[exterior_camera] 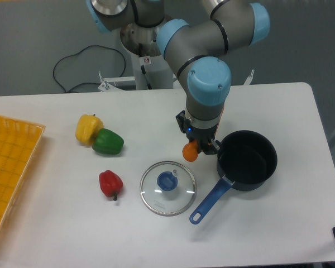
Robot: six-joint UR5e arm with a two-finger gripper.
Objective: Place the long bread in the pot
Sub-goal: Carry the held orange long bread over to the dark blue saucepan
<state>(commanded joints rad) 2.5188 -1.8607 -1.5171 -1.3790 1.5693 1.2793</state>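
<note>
My gripper [194, 148] hangs over the table just left of the pot [247, 159]. It is shut on the long bread [190, 151], which shows as a round orange-tan end below the fingers, held above the table. The pot is a dark round saucepan at the right, with a blue handle [210, 200] pointing to the front left. The pot looks empty. The bread is beside the pot's left rim, not over it.
A round glass lid with a blue knob [168, 187] lies in front of the gripper. A red pepper [110, 183], a green pepper [108, 142] and a yellow pepper [87, 128] lie to the left. A yellow basket [11, 167] sits at the left edge.
</note>
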